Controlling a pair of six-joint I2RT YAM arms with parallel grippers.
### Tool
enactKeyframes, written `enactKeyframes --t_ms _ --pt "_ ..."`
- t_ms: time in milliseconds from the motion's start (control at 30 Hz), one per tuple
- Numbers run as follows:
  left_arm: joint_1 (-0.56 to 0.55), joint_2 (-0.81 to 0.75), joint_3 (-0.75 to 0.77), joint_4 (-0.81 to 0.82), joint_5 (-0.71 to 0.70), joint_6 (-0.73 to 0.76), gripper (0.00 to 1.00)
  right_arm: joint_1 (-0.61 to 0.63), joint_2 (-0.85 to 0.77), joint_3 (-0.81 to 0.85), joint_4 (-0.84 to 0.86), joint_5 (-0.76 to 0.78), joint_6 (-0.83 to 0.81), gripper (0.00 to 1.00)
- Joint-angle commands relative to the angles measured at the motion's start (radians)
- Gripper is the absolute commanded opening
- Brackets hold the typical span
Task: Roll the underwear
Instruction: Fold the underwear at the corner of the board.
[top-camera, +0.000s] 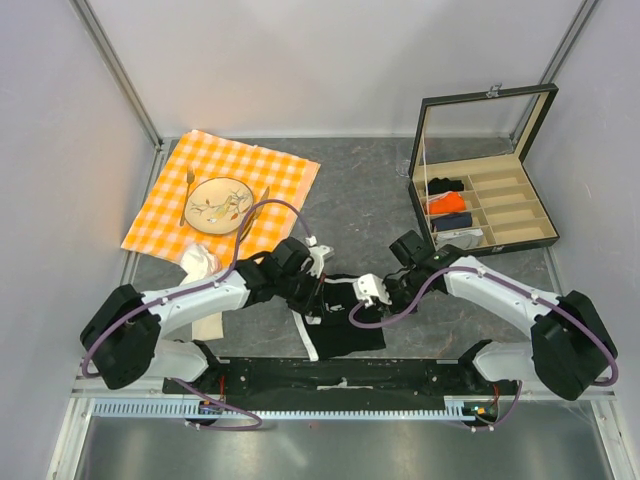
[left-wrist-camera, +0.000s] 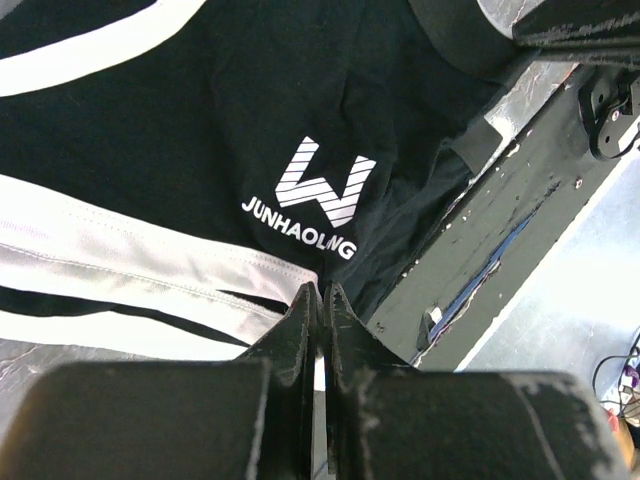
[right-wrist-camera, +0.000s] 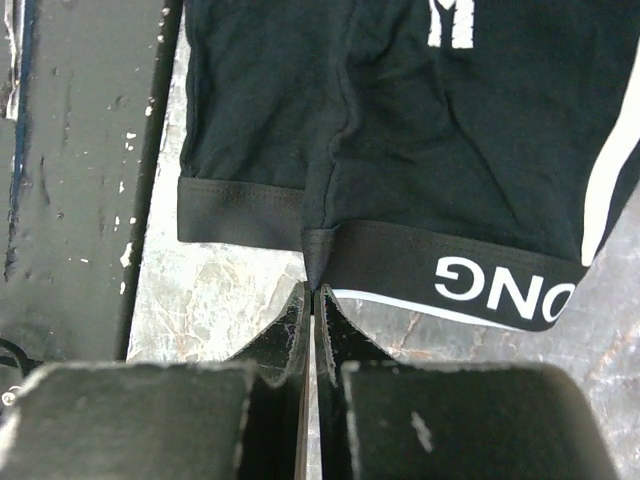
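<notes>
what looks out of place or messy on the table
A crumpled white cloth lies at the orange checked cloth's near corner, untidy beside the neatly set plate. The underwear is bunched, not flat.

The top view looks steeply down from above and behind the arm bases, wide enough for the whole table. The wrist views look past the left gripper and right gripper, very near the underwear (its lettering upright in one, inverted in the other), which all three share.
</notes>
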Motion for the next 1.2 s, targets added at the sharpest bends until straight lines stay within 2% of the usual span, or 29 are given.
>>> enactKeyframes --t_ms 0,467,667,900,1167 --pt "-0.021 0.022 -0.008 0.053 0.026 -0.053 0.02 0.046 0.003 -0.016 0.010 0.021 -0.034 0.05" --pt "-0.041 0.032 -0.040 0.036 0.021 -0.066 0.02 0.150 0.048 -0.029 0.025 0.084 -0.020 0.07" --pt "-0.044 -0.021 -0.031 0.012 -0.014 -0.066 0.02 0.150 0.035 0.031 0.013 0.100 0.039 0.05" --pt "-0.046 -0.104 -0.026 -0.057 -0.029 -0.065 0.02 0.144 -0.041 0.097 -0.042 0.043 0.048 0.05" --pt "-0.048 -0.112 -0.085 -0.067 -0.020 -0.109 0.02 0.152 -0.017 0.025 -0.061 0.029 -0.001 0.06"
